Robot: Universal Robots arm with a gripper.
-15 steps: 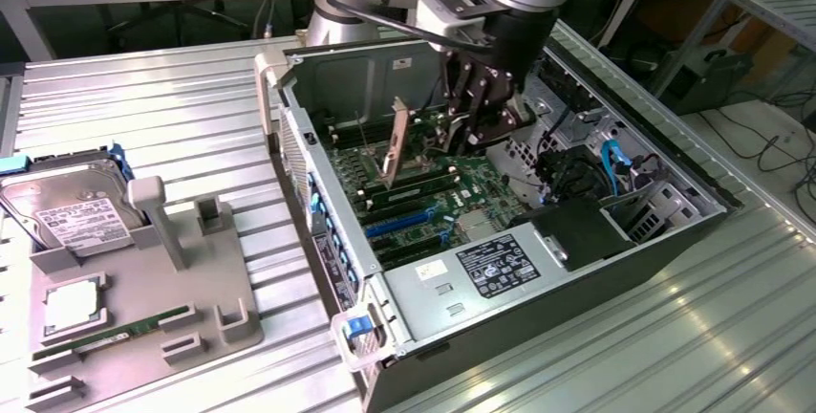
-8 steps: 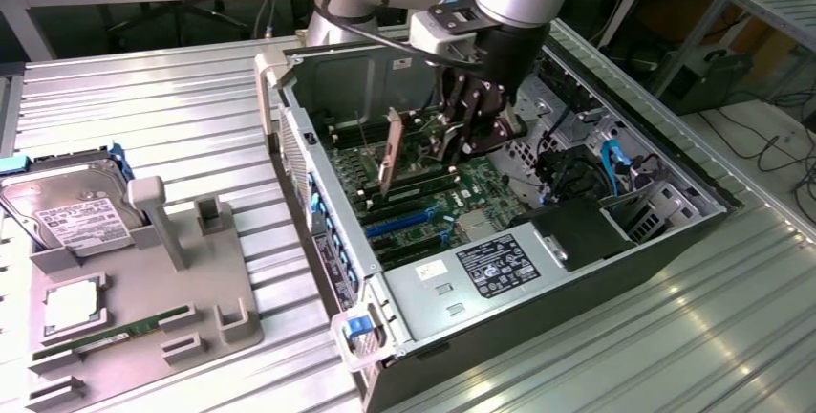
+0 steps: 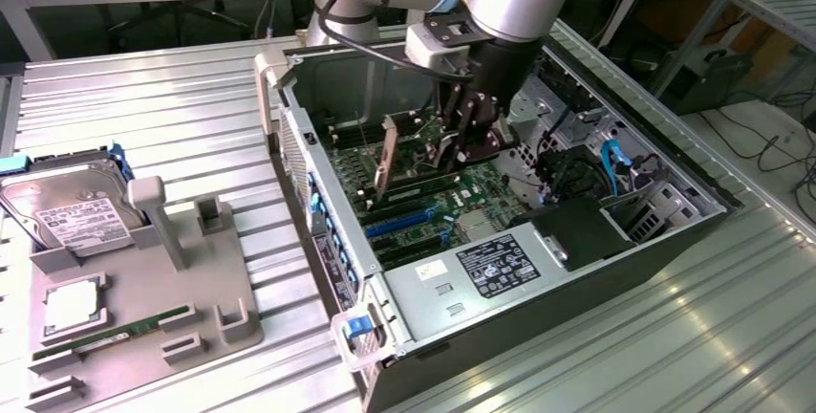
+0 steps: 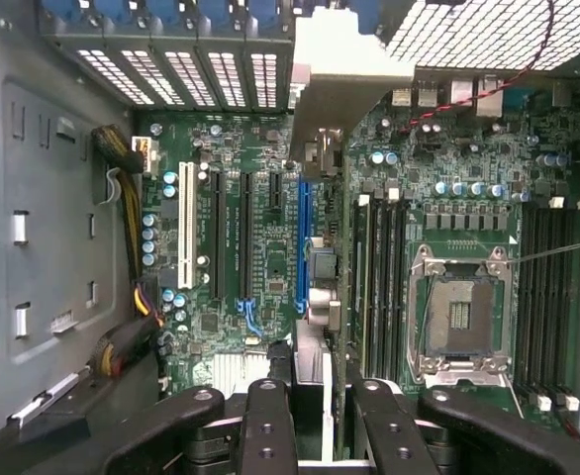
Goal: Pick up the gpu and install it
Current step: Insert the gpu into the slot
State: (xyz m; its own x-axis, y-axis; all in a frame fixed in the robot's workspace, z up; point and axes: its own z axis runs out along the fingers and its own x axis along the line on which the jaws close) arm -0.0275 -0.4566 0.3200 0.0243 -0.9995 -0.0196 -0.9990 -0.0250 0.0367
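The gpu is held on edge between my fingers, inside the open computer case. Its silver end bracket points at the case's rear slot openings. The card hangs over the motherboard, just beside the long blue expansion slot; I cannot tell whether it touches the slot. In the exterior view my gripper reaches down into the case, shut on the gpu, with the bracket toward the exterior view's left wall.
Memory slots and the bare processor socket lie beside the card. Cable bundles and the power supply crowd the case. On the table at the exterior view's left, a grey fixture holds a hard drive and a green memory stick.
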